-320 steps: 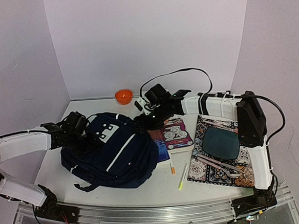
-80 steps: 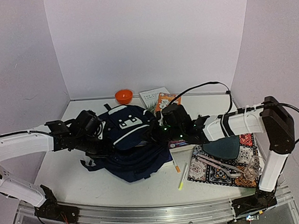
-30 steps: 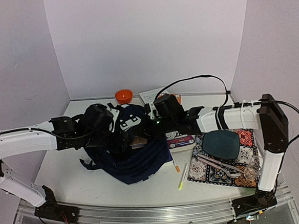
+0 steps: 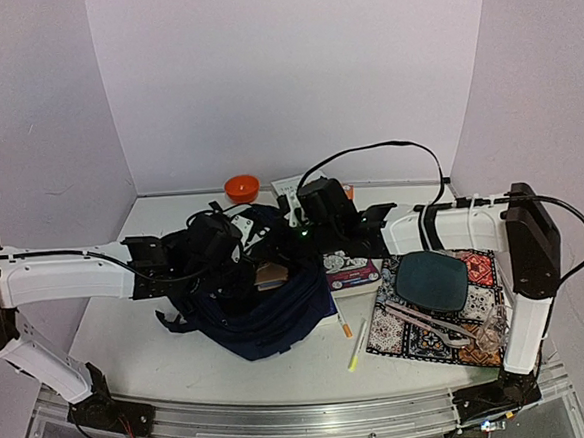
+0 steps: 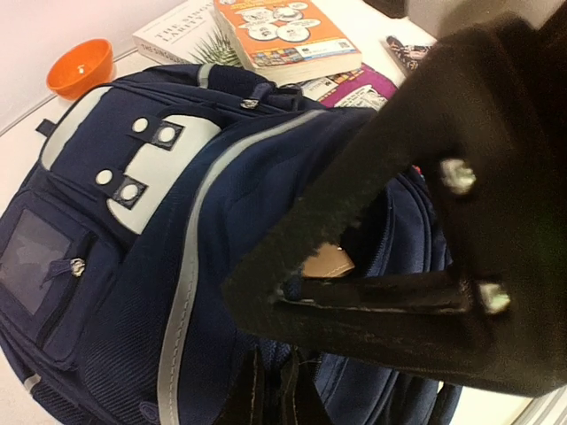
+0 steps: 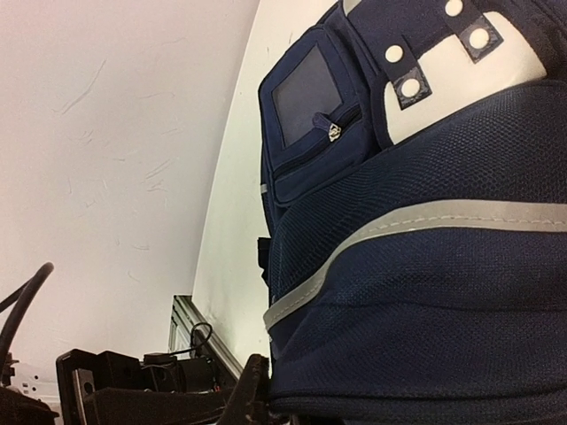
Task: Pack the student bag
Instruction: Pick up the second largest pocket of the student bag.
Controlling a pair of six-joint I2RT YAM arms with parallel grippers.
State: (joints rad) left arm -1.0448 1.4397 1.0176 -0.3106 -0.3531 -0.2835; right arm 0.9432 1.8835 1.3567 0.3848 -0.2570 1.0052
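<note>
One student bag (image 4: 269,316), mouth open; left gripper (image 5: 270,391) pinching its fabric; right gripper (image 4: 296,247) at rim, closure indiscernible.

This looks like a robot laboratory cell: plain pale walls (image 4: 292,69) close around a white tabletop (image 4: 130,346), and an aluminium rail (image 4: 306,418) with loose cables runs along its near edge.

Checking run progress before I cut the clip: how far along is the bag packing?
Done: the student bag is open, with something tan showing inside. In hand: left gripper and right gripper are both at its mouth; grip unclear. Remaining: purple book, orange book, white book, orange-tipped pen and yellow highlighter lie outside.
</note>
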